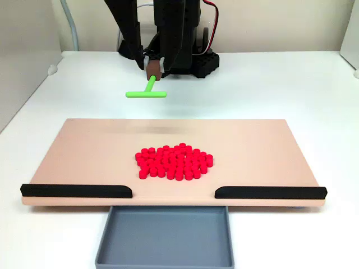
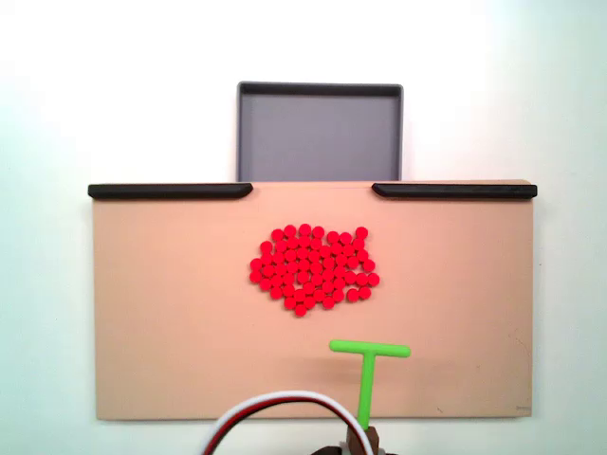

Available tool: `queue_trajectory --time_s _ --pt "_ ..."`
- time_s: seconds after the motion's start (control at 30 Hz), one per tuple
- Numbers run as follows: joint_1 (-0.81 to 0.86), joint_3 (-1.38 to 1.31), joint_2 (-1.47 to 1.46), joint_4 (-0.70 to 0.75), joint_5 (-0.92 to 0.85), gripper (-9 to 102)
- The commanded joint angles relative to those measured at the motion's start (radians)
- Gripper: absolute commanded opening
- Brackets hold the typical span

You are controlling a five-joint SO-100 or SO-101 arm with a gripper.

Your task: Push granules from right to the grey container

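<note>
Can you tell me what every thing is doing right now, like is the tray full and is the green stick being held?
granules: heaped in one cluster mid-board, none in the tray.
grey container: empty, sitting at the gap between the strips.
green T-shaped stick: held by its brown end block, crossbar off the pile.
gripper: shut on the stick's brown end block.
black strips: lying along the board's edge, gap between.
beige board: flat on the table.

granules (image 1: pixel 174 162) clustered mid-board (image 1: pixel 84 151), container (image 1: pixel 164 238) at its front edge between two strips (image 1: pixel 77 191)
</note>
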Motion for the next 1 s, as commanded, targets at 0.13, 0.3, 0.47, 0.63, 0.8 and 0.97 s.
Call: queue_trajectory --time_s 0.13,0.3,0.47,0.63,0.8,0.97 --pt "-0.196 -0.018 -0.040 -0.011 0.101 0" --pt "-0.199 -0.018 -0.040 -0.011 0.101 0" --pt "-0.201 -0.018 -0.034 -0.011 0.104 0" --pt "-0.192 -0.018 -0.029 -0.011 0.101 0" --pt "-0.189 -0.018 -0.026 -0.011 0.100 0" --pt "-0.187 -0.018 -0.025 -0.011 0.098 0"
